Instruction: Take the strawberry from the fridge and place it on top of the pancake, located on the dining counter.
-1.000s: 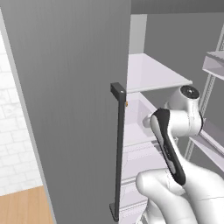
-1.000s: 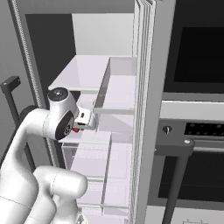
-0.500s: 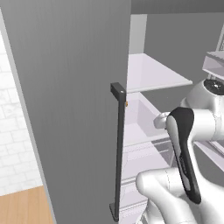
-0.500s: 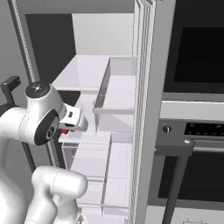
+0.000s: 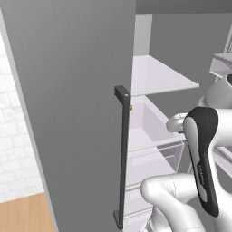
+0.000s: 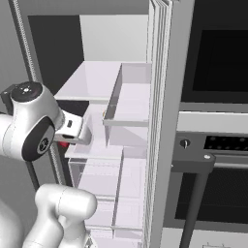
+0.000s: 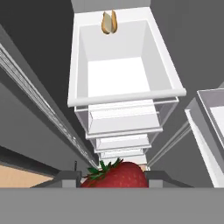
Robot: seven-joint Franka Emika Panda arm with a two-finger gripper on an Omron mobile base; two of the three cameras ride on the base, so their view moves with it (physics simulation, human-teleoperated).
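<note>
Gripper (image 7: 114,179): fingers closed on the strawberry (image 7: 116,174), glossy red, green-leafed, sitting right between the tips. Fridge (image 5: 72,90): matte grey door open, white drawer (image 7: 124,72) straight ahead of the hand, small yellow-brown item (image 7: 109,22) at its far end. Withdrawal path lies backward, away from the shelves.

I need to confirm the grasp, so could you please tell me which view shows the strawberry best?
The hand view: the strawberry sits large between the end effector fingertips, leaves visible. The right base view gives a small red sliver behind the hand.
</note>
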